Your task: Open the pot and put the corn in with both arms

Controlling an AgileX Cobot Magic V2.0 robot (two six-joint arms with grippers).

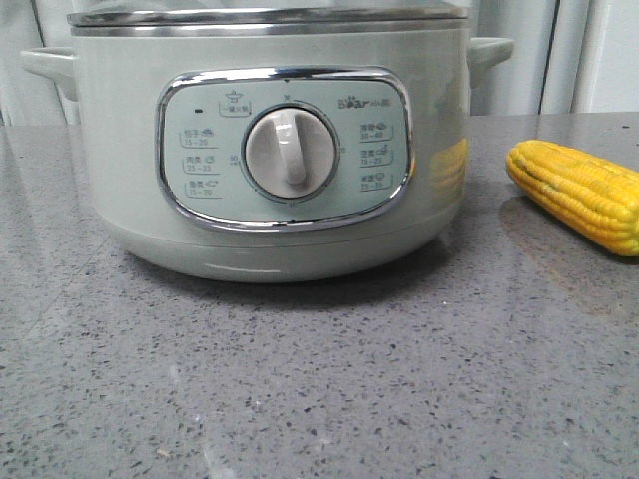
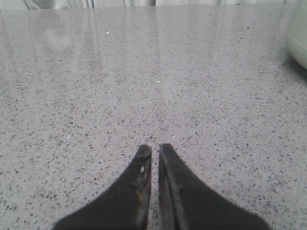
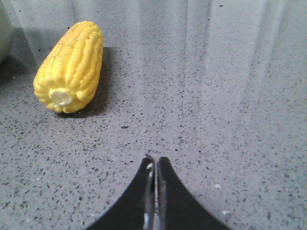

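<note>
The pale sage-green pot [image 1: 270, 150] stands in the middle of the front view, its white dial facing me and a glass lid with a metal rim [image 1: 270, 15] on top. The yellow corn [image 1: 579, 192] lies on the counter to the pot's right. It also shows in the right wrist view [image 3: 72, 66], ahead and to the side of my right gripper [image 3: 155, 160], which is shut and empty. My left gripper [image 2: 155, 148] is shut and empty over bare counter. An edge of the pot [image 2: 298, 38] shows in the left wrist view. Neither gripper shows in the front view.
The grey speckled counter [image 1: 319, 379] runs under everything. Pale curtains or panels [image 1: 559, 50] hang behind the pot. The pot's two side handles [image 1: 50, 65] stick out left and right.
</note>
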